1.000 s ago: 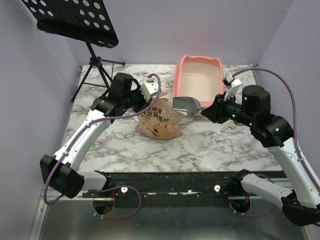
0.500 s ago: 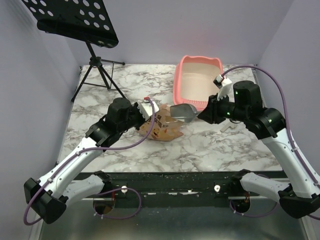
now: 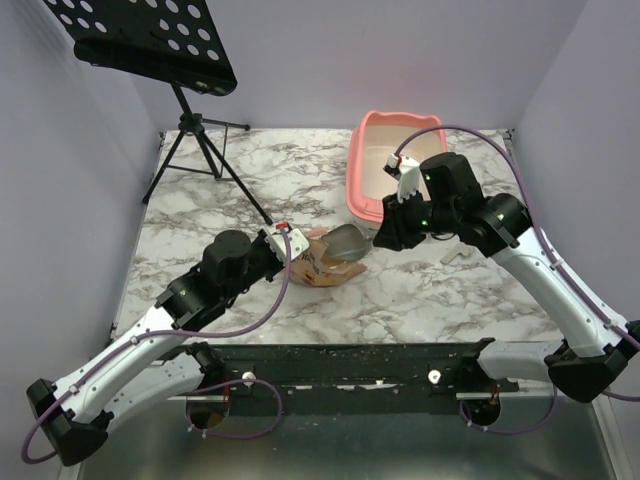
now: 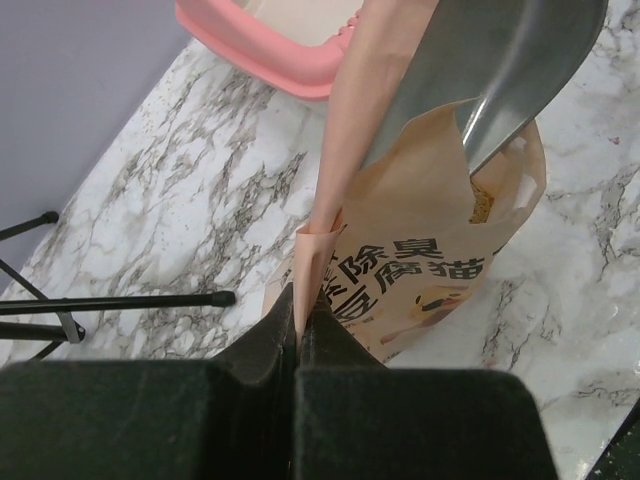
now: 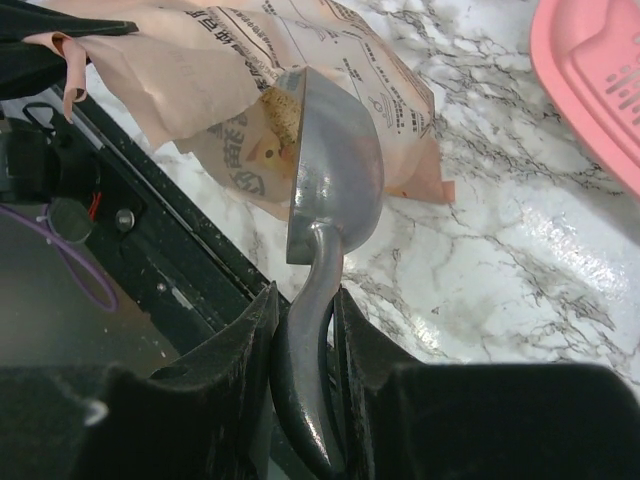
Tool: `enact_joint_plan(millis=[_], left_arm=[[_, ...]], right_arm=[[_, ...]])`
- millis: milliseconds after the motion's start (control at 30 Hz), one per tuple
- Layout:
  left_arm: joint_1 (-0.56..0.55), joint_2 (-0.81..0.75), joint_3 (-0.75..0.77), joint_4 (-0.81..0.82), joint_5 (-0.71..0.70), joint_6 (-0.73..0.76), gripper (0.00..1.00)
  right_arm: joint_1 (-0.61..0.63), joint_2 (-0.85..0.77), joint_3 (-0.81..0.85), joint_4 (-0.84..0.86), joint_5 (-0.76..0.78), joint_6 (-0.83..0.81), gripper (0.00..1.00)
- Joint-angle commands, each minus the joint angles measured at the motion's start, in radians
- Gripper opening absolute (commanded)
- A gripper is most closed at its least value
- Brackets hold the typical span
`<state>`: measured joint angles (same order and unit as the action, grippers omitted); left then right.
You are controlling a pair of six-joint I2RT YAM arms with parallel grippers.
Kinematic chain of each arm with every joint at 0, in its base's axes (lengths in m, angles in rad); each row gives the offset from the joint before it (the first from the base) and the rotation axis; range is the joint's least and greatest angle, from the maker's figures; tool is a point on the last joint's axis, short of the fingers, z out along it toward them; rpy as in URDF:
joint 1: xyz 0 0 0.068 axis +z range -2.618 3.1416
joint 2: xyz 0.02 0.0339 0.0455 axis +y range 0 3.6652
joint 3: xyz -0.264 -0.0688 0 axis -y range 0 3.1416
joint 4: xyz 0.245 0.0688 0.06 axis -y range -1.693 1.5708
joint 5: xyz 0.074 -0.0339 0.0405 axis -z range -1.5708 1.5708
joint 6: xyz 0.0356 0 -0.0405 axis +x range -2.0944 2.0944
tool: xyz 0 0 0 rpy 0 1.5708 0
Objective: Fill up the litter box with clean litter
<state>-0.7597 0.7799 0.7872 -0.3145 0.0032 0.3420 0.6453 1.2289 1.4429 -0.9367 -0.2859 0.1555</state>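
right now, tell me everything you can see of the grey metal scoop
The grey metal scoop has a smooth rounded bowl and a curved handle. The right hand is clamped on the handle. The bowl is tilted into the mouth of the orange-tan printed paper bag, with tan litter granules at its rim.

One pink litter box (image 3: pixel 353 185), one printed paper bag (image 3: pixel 318 265), one metal scoop (image 3: pixel 345 242) and one music stand (image 3: pixel 150 40)
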Motion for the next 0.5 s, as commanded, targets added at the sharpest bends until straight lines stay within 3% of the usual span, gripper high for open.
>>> enact_joint_plan(millis=[0, 467], left_arm=[[-0.059, -0.067, -0.028, 0.054, -0.134, -0.014, 0.00], [-0.104, -0.106, -0.109, 0.107, -0.169, -0.009, 0.00]], right_arm=[[0.045, 0.030, 0.071, -0.085, 0.037, -0.008, 0.01], [0.068, -0.034, 0.103, -0.197, 0.090, -0.105, 0.01]])
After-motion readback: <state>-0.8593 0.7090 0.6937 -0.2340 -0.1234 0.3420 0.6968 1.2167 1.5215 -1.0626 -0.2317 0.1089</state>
